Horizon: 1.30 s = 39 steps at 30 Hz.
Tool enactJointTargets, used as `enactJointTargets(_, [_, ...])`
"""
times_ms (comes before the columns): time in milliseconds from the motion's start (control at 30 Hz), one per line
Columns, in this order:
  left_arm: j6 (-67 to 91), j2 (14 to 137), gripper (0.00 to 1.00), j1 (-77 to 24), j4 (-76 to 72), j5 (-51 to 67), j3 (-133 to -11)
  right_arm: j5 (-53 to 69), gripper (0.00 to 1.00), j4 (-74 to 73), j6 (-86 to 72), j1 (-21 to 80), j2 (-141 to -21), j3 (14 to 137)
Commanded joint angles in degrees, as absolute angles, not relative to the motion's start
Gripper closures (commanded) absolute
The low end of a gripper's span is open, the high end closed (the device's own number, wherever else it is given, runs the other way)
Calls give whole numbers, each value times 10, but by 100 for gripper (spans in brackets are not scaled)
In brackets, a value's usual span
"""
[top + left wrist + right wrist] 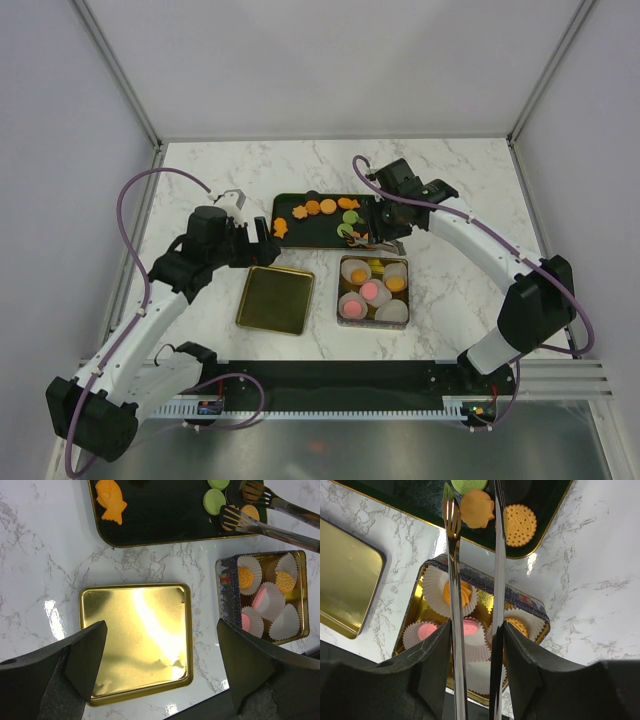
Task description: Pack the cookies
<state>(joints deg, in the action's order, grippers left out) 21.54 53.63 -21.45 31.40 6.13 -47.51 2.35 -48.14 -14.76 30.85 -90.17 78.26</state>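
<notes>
One gold lid (135, 635) lies under the left hand (160, 652), fingers spread; the right hand (477, 635) grips tongs (454, 580) over the tin (476, 578), tips straddling an orange cookie (477, 509).

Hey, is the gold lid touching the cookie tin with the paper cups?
Apart. The left wrist view shows a strip of bare marble between the gold lid and the cookie tin.

Left arm (140, 325): white tubular links, bulky black joint housings.
Right arm (480, 240): the same white links and black joints.
Cables (122, 210): purple, one looping beside each arm.
Left gripper (161, 630): two broad matte-black fingers, wedge-shaped.
Right gripper (476, 627): two matte-black fingers with ridged, notched surfaces.
</notes>
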Motion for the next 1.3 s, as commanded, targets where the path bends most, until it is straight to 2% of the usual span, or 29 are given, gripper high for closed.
enactJointTargets(0, [205, 536, 0, -210, 311, 65, -482, 30, 48, -460, -150, 308, -881, 777])
enactJointTargets(1000, [205, 536, 0, -209, 310, 68, -483, 36, 48, -448, -150, 301, -870, 746])
enactJointTargets(1267, [205, 536, 0, -209, 311, 66, -482, 47, 52, -443, -153, 300, -872, 739])
